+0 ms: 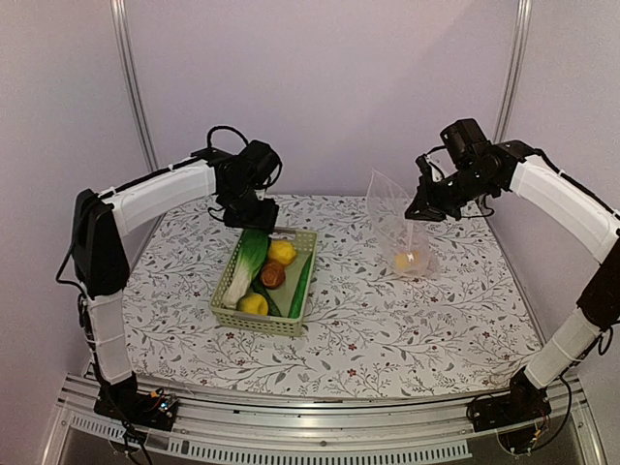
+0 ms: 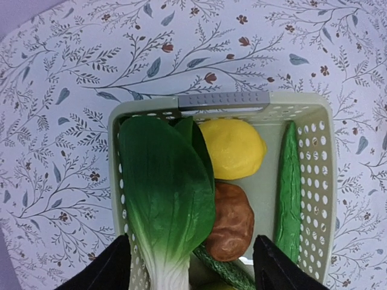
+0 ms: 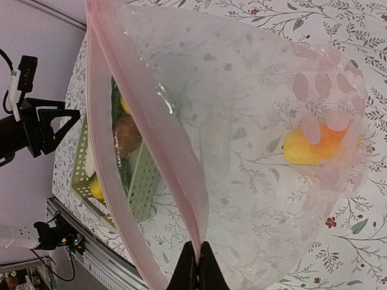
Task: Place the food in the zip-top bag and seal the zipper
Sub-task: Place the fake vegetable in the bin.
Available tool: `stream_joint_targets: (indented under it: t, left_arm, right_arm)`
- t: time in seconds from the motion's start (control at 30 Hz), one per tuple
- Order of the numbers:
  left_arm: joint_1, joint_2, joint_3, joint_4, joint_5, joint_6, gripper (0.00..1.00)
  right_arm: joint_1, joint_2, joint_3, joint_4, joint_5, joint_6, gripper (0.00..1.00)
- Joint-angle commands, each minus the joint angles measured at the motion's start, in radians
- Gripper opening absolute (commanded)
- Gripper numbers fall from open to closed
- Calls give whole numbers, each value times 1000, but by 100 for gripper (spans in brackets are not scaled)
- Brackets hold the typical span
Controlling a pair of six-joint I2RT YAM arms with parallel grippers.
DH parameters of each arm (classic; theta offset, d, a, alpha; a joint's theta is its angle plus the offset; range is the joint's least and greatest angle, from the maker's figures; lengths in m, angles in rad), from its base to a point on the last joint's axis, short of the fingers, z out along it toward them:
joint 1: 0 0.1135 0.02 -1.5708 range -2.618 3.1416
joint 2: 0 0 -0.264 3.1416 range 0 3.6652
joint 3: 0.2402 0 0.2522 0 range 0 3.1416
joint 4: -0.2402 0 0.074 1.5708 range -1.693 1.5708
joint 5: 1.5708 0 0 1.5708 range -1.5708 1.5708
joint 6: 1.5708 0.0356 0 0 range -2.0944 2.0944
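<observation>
My left gripper (image 1: 254,209) hangs over the far end of the basket (image 1: 260,321), jaws apart and holding nothing. Through the left wrist camera its two dark fingers (image 2: 113,267) stand either side of the leafy green (image 2: 163,187), which lies along the basket's left side with its white stalk towards me. Right of the leaf are a lemon (image 2: 233,148) and, just below it, a brown round piece (image 2: 233,220). A long cucumber (image 2: 288,181) lies against the basket's right wall. From above, a second lemon (image 1: 254,304) sits at the near end.

Well to the right on the flowered table (image 1: 387,334) is the clear bag (image 1: 390,218), held up by its top edge with its bottom on the table. An orange-yellow piece (image 1: 409,260) lies inside at the bottom. My right gripper (image 1: 423,207) has its jaws pressed together, clamped on the bag at its pink zipper (image 3: 163,133), which is not sealed.
</observation>
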Motion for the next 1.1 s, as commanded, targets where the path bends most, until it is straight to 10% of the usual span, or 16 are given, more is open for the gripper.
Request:
stream_joint_targets:
  t: [0.0, 0.5, 1.07]
  left_arm:
    - [5, 135, 143, -137, -113, 31, 69]
    - [20, 386, 321, -198, -206, -8, 63]
    - [40, 293, 342, -201, -206, 25, 0]
  right_arm:
    - [-3, -44, -39, -1, -1, -19, 0]
    - [-2, -69, -94, 4, -43, -19, 0]
    - [-2, -48, -90, 12, -68, -15, 0]
